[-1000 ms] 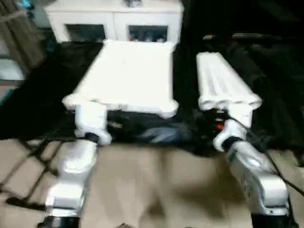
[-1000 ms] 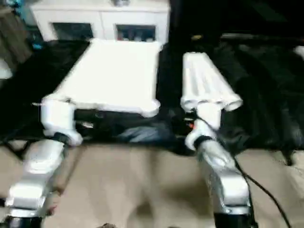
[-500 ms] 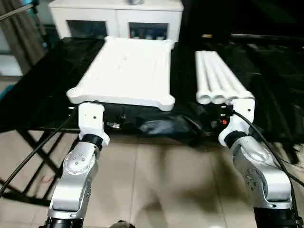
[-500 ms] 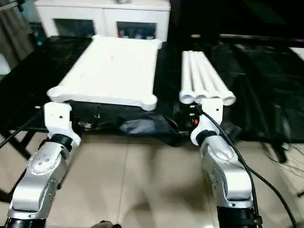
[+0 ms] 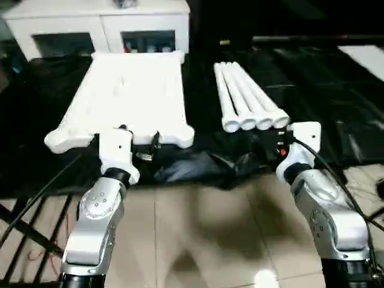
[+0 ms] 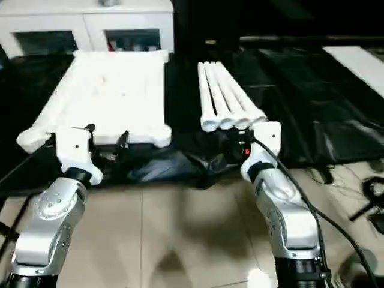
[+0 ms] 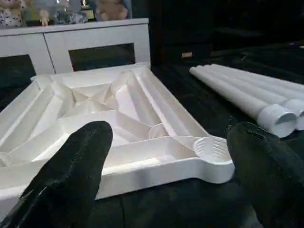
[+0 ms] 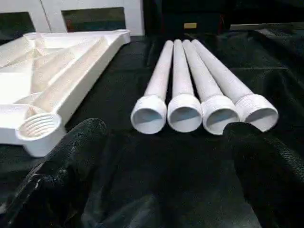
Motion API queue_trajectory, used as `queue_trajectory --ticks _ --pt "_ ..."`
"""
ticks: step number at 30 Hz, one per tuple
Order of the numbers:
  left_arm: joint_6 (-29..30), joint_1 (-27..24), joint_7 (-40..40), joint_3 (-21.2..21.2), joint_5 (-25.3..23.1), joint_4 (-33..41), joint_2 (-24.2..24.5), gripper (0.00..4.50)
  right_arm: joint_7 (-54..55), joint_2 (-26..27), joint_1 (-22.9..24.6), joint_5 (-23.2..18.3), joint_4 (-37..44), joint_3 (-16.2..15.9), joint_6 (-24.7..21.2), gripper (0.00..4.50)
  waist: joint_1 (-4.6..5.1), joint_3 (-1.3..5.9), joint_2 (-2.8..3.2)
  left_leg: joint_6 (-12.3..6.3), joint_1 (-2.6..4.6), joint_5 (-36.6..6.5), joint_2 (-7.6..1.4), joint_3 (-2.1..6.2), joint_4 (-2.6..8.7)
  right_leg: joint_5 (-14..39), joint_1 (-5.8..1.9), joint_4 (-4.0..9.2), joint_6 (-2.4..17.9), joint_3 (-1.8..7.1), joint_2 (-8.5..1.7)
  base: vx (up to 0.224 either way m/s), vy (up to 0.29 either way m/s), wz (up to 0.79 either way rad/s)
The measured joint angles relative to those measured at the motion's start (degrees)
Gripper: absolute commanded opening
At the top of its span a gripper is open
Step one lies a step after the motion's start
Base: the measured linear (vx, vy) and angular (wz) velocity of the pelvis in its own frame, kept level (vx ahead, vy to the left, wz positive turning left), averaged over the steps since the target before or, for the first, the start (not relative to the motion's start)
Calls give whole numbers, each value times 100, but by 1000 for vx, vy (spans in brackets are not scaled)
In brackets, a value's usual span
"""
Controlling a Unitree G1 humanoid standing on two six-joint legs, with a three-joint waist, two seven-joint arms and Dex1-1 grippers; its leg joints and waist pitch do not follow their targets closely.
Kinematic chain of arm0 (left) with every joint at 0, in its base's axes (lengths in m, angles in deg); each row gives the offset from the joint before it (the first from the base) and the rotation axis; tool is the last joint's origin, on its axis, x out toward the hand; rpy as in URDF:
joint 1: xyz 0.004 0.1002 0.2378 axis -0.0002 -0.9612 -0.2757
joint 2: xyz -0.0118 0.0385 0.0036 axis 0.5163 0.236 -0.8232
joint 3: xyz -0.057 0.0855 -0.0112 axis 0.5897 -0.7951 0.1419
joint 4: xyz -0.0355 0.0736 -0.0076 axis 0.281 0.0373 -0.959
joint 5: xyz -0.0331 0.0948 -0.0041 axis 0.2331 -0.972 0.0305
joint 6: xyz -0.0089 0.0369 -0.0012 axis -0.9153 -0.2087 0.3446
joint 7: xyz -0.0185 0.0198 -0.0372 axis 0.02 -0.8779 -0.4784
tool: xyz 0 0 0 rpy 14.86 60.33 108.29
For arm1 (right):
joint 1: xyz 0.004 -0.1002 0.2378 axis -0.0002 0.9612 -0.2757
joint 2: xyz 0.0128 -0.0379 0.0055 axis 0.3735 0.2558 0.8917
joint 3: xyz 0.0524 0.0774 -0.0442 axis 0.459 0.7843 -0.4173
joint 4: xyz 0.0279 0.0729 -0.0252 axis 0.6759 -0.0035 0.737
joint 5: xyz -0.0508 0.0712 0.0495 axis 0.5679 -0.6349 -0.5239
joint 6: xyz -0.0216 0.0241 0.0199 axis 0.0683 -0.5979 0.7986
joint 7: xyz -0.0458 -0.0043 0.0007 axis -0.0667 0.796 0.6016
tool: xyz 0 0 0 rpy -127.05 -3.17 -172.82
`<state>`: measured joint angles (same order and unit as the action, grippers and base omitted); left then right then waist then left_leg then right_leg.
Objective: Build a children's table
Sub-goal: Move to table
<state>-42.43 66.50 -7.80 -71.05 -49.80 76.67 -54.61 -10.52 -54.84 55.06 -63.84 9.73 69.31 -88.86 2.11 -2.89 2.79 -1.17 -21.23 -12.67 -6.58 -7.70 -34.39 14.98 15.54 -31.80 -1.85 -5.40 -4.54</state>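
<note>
You're in a home room: a white cabinet (image 5: 99, 24) with glass-fronted compartments, soft toys (image 7: 111, 9) on top, tiled floor (image 5: 204, 234), and a black-draped work table (image 5: 336, 102)

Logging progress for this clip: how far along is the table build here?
Barely started. Done: the tabletop lies ribbed side up on the black cloth, sockets exposed, with four legs lined up beside it. In hand: nothing; the left gripper and right gripper have open, empty jaws. Left: fitting all four legs.

4 legs (image 8: 190, 90) lie side by side beside tabletop (image 8: 57, 71) on black cloth (image 8: 156, 175)
</note>
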Motion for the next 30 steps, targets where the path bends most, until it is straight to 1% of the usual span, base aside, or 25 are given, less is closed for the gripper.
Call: queue_trajectory --ticks 3,4,6,7,8,9,11,12,13,14,15,16,17,18,20,21,22,23,24,25,26,27,28,29,30 --pt "7 3 12 23 0 0 28 435 -11 25 -14 4 -12 -29 0 437 -87 22 20 -39 42 -117 17 27 -6 98 -2 13 46 -11 12 186 -9 4" --pt "16 -4 12 59 0 0 58 435 -18 55 -42 4 -20 -82 0 437 -76 23 0 -46 79 -157 50 46 -12 187 122 -264 119 19 8 213 -15 5" --pt "33 -12 8 136 0 -10 102 435 -38 108 -59 2 -23 -178 2 437 -46 26 -22 -41 227 -268 107 109 -38 278 535 -969 -35 163 5 156 -76 -11" --pt "32 12 9 139 0 6 101 435 -35 96 -52 4 -23 -172 2 437 -40 33 -58 -33 305 -316 134 98 -39 258 702 -1013 -120 223 1 135 -89 -18" --pt "30 37 12 127 1 29 93 435 -33 82 -45 4 -23 -153 3 437 -33 49 -144 -2 359 -355 196 72 -42 218 786 -793 -99 327 -30 104 -93 -10" --pt "32 99 15 116 1 36 49 435 -32 23 -30 9 -30 -94 11 437 -60 16 -327 20 395 -465 293 15 -143 -63 741 -654 26 503 -82 103 -102 8" --pt "37 87 38 -121 9 33 -96 435 -14 -48 36 54 -100 48 4 437 -145 9 -274 -396 323 -666 276 122 -629 54 550 -619 112 589 52 113 -96 8" --pt "37 88 40 -154 10 33 -97 435 -12 -74 31 58 -96 82 5 437 -174 10 -272 -382 206 -658 281 158 -886 54 460 -561 141 614 92 135 -52 0" --pt "36 95 39 -151 10 42 -70 435 -14 -86 27 64 -90 92 6 437 -212 14 -236 -330 86 -628 276 201 -960 62 311 -473 175 604 134 135 -52 0" --pt "35 95 37 -138 10 45 -59 435 -25 -100 23 74 -76 77 7 437 -246 14 -198 -251 -1 -582 253 233 -902 81 227 -426 186 569 156 121 -8 -2" --pt "36 92 36 -110 9 45 -55 435 -42 -114 17 79 -59 38 10 437 -273 15 -88 -145 -105 -515 178 254 -660 121 117 -373 183 493 216 121 26 4" --pt "35 97 36 -99 9 46 -55 435 -47 -129 15 90 -34 -4 16 437 -276 11 60 -73 -99 -456 26 251 -300 143 8 -312 169 383 306 121 26 4" --pt "34 91 35 -81 9 48 -39 435 -51 -123 14 111 -36 -30 29 437 -256 -9 188 87 -58 -123 -94 251 -288 190 -78 -312 132 269 335 128 109 0" --pt "34 75 28 -12 6 45 6 435 -68 -63 15 142 -41 -156 32 437 -212 -19 200 138 -7 -57 -101 279 -322 272 -117 -341 135 176 308 154 141 7" --pt "46 72 20 77 3 32 20 435 -165 -103 0 214 -38 -388 61 437 -50 -25 76 34 -2 -50 236 623 -254 488 -28 -625 380 156 266 160 113 18" --pt "70 60 20 112 2 28 43 435 -223 -122 -14 230 -36 -455 70 437 72 -20 51 -12 31 -72 446 880 -236 541 95 -914 280 170 283 144 59 34" --pt "76 66 21 111 3 30 42 435 -268 -125 -14 232 -35 -453 71 437 154 -11 32 -27 77 -81 583 1030 -199 569 191 -1042 195 210 314 144 59 34" --pt "77 70 23 100 3 32 41 435 -291 -129 -14 232 -32 -452 73 437 241 3 -29 -27 136 -79 742 1156 -134 577 274 -1011 152 318 326 134 18 38" --pt "80 81 29 74 3 35 46 435 -294 -135 -13 232 -28 -445 76 437 282 37 -184 -21 171 -83 957 1210 -88 566 283 -684 130 549 280 97 -40 51" --pt "99 126 36 -4 4 14 -29 435 -291 -179 57 230 0 -387 96 437 296 16 -237 -180 120 -164 1000 1191 -190 346 198 -668 39 581 248 97 -40 51" --pt "99 122 84 -167 11 36 -92 435 -273 -187 86 212 -38 -267 82 437 175 16 -179 -416 77 -285 845 978 -424 369 113 -590 79 609 296 133 -30 39" --pt "106 82 153 -243 9 35 -66 435 -244 -131 99 186 -50 -152 42 437 43 12 -138 -456 -51 -308 616 689 -856 370 -43 -459 133 647 327 196 8 9" --pt "110 91 176 -249 7 34 -37 435 -235 -127 108 178 -44 -138 39 437 -45 21 -131 -413 -114 -282 483 577 -905 370 -134 -359 138 657 324 196 8 9" --pt "108 115 202 -247 7 45 -16 435 -234 -127 102 176 -37 -139 40 437 -134 52 -83 -348 -180 -238 347 527 -738 377 -205 -273 145 626 344 190 20 1" --pt "105 147 273 -253 8 46 11 435 -236 -134 98 177 -31 -144 51 437 -243 117 74 -287 -226 -152 129 490 -319 420 -280 -202 128 554 432 214 60 3"
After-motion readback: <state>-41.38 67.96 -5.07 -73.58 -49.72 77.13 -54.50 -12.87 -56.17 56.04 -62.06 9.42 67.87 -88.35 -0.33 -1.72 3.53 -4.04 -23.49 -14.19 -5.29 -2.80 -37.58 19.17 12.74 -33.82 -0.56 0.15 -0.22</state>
